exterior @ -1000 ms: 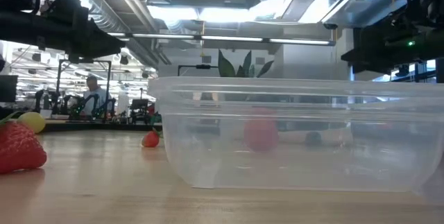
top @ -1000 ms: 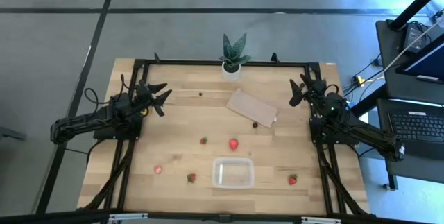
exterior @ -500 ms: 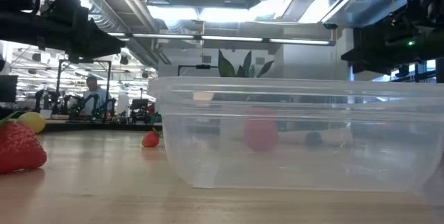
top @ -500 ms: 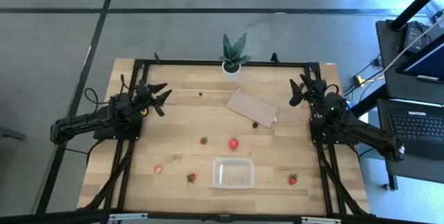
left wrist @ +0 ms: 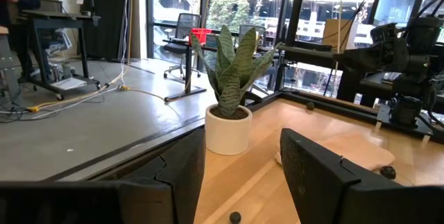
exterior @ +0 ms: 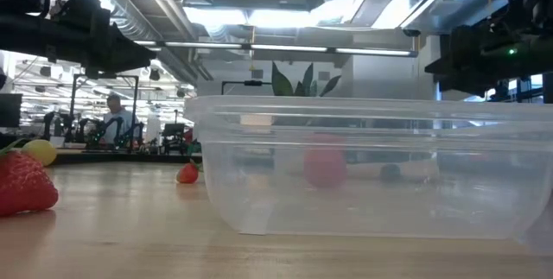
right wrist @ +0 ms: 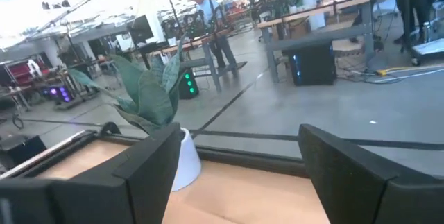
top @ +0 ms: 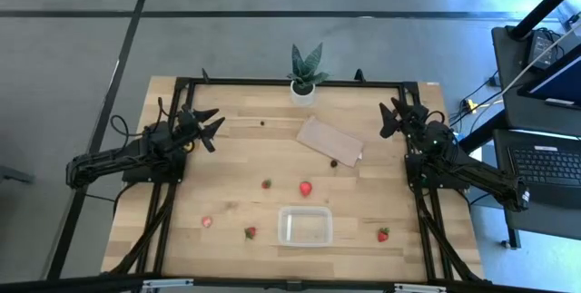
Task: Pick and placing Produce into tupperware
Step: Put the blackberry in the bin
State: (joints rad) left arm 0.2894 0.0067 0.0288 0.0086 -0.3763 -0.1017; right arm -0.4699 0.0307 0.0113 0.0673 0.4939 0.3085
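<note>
The clear tupperware (top: pixel 304 226) stands near the table's front edge and fills the low view (exterior: pixel 371 167). Red strawberries lie loose on the wood: one (top: pixel 306 188) and a smaller one (top: pixel 267 184) beyond the container, two (top: pixel 207 222) (top: pixel 251 233) to its left, one (top: pixel 383 235) to its right. A dark berry (top: pixel 333 162) lies just in front of the tan sheet, another (top: pixel 263 122) farther back. A yellow fruit (exterior: pixel 39 151) shows at the left in the low view. My left gripper (top: pixel 209 125) is open and empty at the far left, my right gripper (top: pixel 392 119) open and empty at the far right.
A potted plant in a white pot (top: pixel 303 89) stands at the middle of the far edge. A flat tan sheet (top: pixel 329 141) lies right of centre. A black frame (top: pixel 300 82) runs round the table. The bare wood between the arms holds only the scattered fruit.
</note>
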